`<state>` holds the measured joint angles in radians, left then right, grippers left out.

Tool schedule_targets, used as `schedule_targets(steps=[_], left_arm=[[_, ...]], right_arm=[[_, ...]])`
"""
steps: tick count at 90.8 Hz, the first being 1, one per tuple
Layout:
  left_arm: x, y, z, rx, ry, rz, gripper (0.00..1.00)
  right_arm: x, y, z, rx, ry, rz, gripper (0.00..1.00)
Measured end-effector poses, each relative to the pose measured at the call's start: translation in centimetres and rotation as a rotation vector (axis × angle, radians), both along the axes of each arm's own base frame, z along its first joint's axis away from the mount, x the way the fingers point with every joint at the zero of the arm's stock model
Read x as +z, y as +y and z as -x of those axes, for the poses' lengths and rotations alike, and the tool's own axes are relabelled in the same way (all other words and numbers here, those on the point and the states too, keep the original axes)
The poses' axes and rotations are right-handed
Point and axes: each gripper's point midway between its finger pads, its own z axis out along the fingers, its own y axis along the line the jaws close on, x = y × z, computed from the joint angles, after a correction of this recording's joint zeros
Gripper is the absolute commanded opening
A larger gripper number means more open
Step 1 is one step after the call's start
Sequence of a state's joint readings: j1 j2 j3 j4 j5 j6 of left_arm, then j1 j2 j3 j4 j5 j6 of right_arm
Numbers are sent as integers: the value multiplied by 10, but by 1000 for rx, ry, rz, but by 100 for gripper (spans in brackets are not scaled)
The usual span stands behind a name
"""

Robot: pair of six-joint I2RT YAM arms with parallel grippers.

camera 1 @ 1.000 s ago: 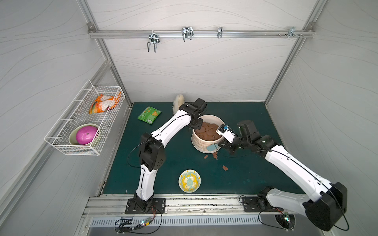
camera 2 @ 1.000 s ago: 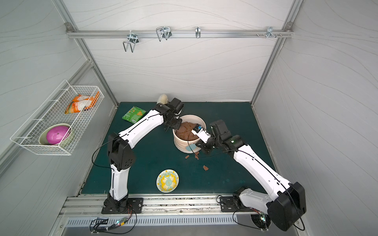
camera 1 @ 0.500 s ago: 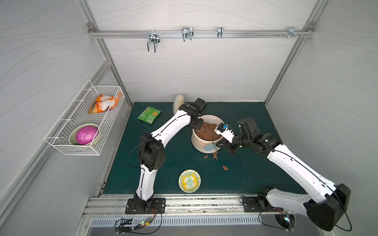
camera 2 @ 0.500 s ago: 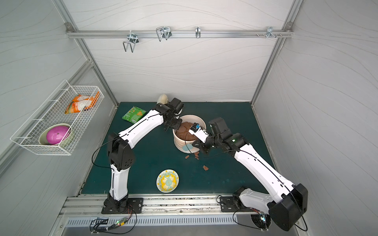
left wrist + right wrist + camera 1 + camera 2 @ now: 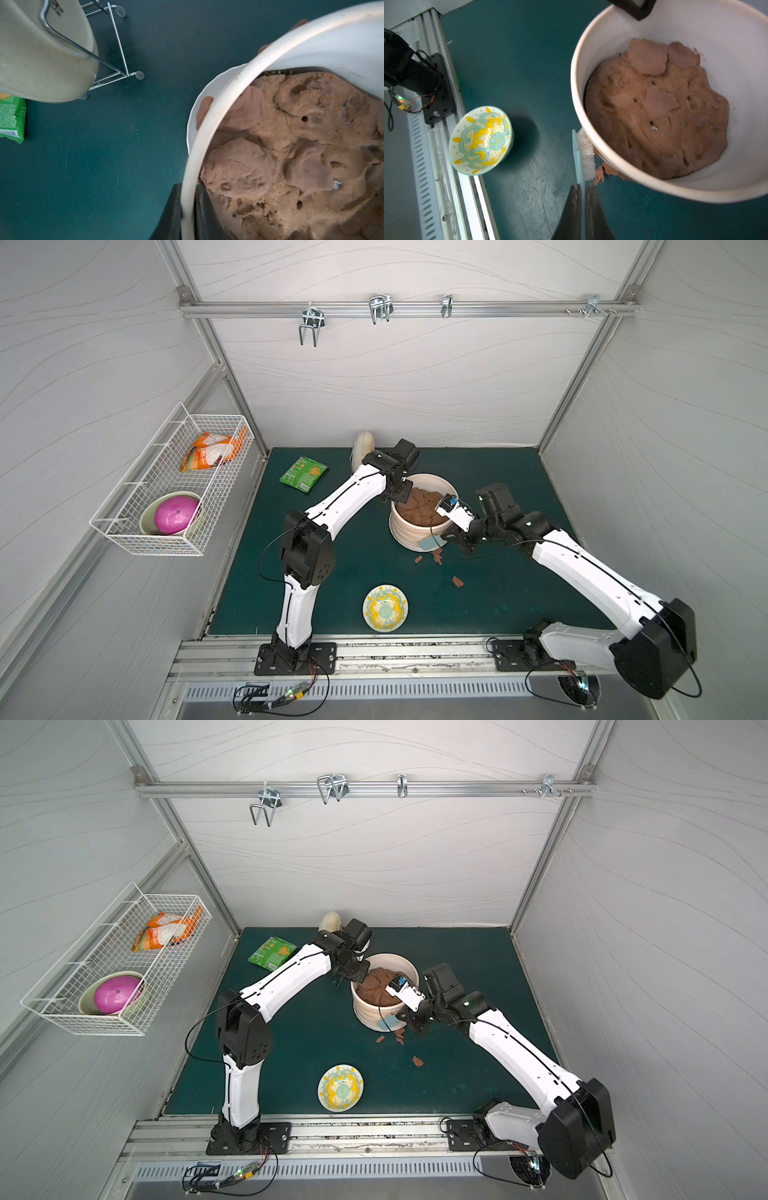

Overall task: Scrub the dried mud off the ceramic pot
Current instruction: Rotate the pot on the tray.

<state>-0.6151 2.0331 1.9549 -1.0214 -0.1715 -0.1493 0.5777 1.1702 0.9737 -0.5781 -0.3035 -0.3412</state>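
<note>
Clamps the left rim of the ceramic pot in the left end effector, reaching over with elbow raised. Grips a teal scrub brush in the right end effector, pressing bristles to the near wall beside dried mud; reaches low across the tabletop.

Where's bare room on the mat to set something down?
Free: far right corner of the mat, behind the right arm; the strip from the green packet down the left edge. Crowded: before the ceramic pot, among dried mud.
</note>
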Motion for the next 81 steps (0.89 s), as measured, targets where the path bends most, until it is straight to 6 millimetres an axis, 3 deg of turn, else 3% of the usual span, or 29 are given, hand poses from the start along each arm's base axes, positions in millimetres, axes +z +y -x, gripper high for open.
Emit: schedule_targets(steps=[20,38,57,81], left_arm=[[0,0,0,0,-6,6,15],[0,0,1,-21,-9,6,16],[1,1,4,-60,-3,-14,20],[8,11,28,-51,58,-33,55]], right_arm=[[7,-11,16,-23,7,-41,0],[26,0,42,54,56,-149,0],[32,12,47,95,77,-209,0],[26,17,46,88,81,-217,0]])
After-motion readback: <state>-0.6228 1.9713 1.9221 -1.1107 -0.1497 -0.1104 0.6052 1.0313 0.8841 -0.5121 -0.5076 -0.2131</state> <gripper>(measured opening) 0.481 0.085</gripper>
